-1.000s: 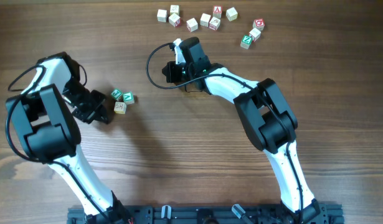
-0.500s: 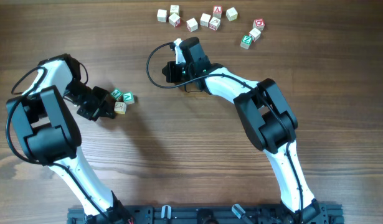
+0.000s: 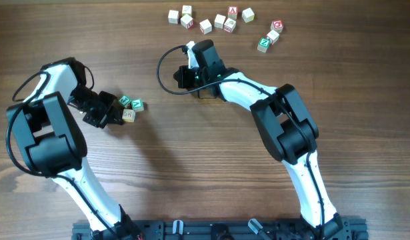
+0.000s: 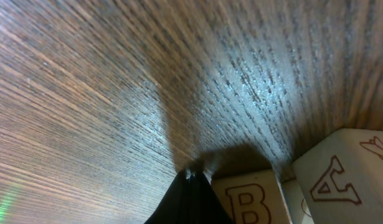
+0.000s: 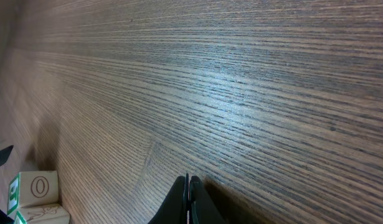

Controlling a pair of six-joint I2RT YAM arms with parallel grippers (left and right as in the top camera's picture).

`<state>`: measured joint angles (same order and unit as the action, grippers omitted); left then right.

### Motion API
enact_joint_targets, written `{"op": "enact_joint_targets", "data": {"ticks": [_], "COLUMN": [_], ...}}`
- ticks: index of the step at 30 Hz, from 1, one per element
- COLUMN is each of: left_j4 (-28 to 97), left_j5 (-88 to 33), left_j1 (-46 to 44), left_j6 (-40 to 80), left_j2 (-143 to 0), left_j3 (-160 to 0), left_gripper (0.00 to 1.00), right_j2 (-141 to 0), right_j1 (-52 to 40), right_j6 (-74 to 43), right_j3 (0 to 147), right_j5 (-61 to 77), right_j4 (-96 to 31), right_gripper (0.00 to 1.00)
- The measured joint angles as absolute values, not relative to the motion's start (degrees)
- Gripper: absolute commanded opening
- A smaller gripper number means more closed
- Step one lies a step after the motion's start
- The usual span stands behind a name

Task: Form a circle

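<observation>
One broad worktop (image 3: 191,173) of dark, streaky wood grain is carrying everything; two jointed arms in glossy white shells with black housings are reaching in from its near edge. Left arm (image 3: 48,133) is bending toward the left edge; right arm (image 3: 285,127) is stretching past the middle toward the far edge, a thin black cable (image 3: 162,70) looping beside its wrist. Left gripper (image 4: 192,185) is pressing its dark fingers together into one narrow wedge, pinching nothing, the tip touching or just short of a pale cube lettered B (image 4: 253,200); a second cube lettered A (image 4: 340,177) is sitting just beside that one. Right gripper (image 5: 188,198) is likewise keeping its jaws pressed together over bare wood, empty. The circle (image 3: 131,107), three tiny square-cornered wooden cubes, two green-faced and one yellowish, is lying bunched left of the worktop's middle, just beside the left gripper. A scatter of similar cubes (image 3: 205,26), red-, green- and plain-faced, is lying along the far edge.
</observation>
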<state>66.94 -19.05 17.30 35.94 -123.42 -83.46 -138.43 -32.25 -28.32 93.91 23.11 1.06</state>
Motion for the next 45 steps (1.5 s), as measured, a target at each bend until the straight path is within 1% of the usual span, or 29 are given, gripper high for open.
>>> {"op": "enact_joint_targets", "data": {"ticks": [27, 34, 38, 40, 45], "left_j4": [65.36, 72.44, 73.49, 72.84, 68.38], "left_j5": [-19.64, -18.96, -17.39, -16.95, -16.01], "left_j1": [17.30, 17.32, 18.17, 20.36, 27.53], "left_j6": [37.23, 37.26, 37.82, 38.24, 38.52], "left_j2": [-123.13, -123.13, -123.13, -123.11, -122.39], "left_j3": [-83.46, -83.40, -83.35, -83.33, -83.26], "left_gripper": [0.04, 0.04, 0.04, 0.04, 0.04], "right_j2": [-138.43, -138.43, -138.41, -137.82, -134.65], "right_j1": [-32.25, -32.25, -32.03, -31.55, -30.63], "right_j6": [-28.32, -28.32, -28.32, -28.34, -26.46], "right_j3": [93.91, 93.91, 93.91, 93.93, 93.95], "right_j5": [23.11, 23.14, 23.99, 25.08, 25.67], "right_j4": [1.08, 1.06, 0.69, -1.89, -13.47], "right_gripper": [0.04, 0.04, 0.04, 0.04, 0.04]}}
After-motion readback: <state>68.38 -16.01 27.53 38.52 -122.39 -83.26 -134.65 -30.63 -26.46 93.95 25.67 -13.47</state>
